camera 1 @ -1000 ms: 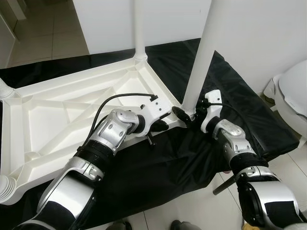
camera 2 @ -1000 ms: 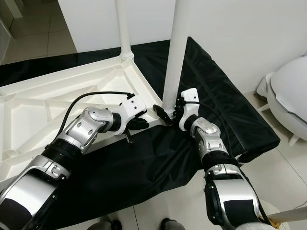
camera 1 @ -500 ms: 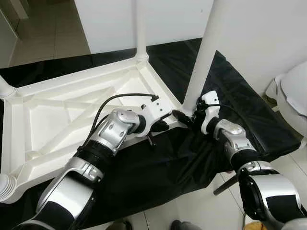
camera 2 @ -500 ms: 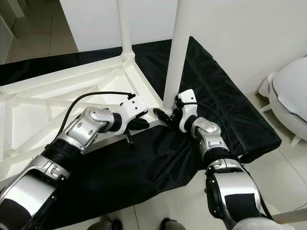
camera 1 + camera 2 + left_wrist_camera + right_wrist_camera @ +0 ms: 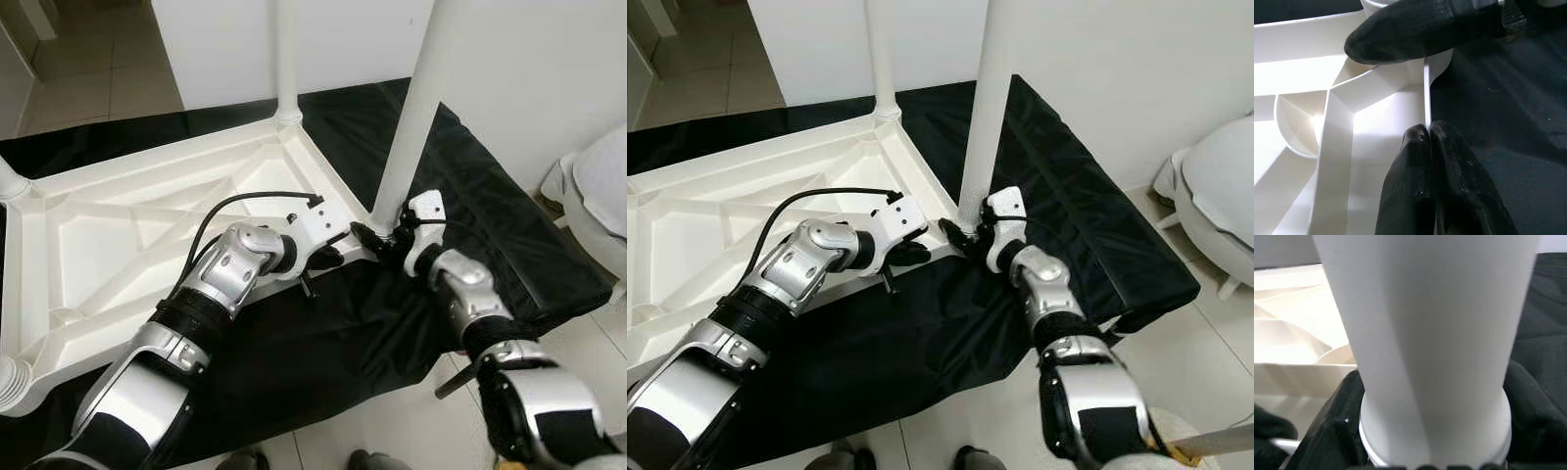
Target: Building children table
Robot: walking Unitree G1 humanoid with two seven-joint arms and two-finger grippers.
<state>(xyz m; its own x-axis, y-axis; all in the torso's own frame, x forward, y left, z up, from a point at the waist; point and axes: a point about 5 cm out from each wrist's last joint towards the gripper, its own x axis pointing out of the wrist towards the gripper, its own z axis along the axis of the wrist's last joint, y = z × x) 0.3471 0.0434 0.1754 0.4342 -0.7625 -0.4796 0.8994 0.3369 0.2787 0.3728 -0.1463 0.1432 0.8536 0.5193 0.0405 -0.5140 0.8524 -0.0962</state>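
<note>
The white plastic table (image 5: 127,225) lies upside down on a black cloth (image 5: 343,333). Its legs stand up, and the near right leg (image 5: 411,117) rises from the corner closest to me. My left gripper (image 5: 1426,129) is shut on the table's thin rim just beside that corner. My right gripper (image 5: 380,238) holds the base of the near right leg, with one black finger on each side of the tube (image 5: 1435,333) above its socket collar. One right fingertip (image 5: 1415,24) also lies across the corner in the left wrist view.
Another leg (image 5: 286,59) stands at the far corner, and leg stubs (image 5: 10,181) show at the left edge. A white lidded bin (image 5: 598,186) sits to the right on the tiled floor. A dark rod (image 5: 456,377) pokes out by my right forearm. A white wall lies behind.
My right forearm has shifted a little inward, toward the leg's base. The left gripper and the table have stayed put.
</note>
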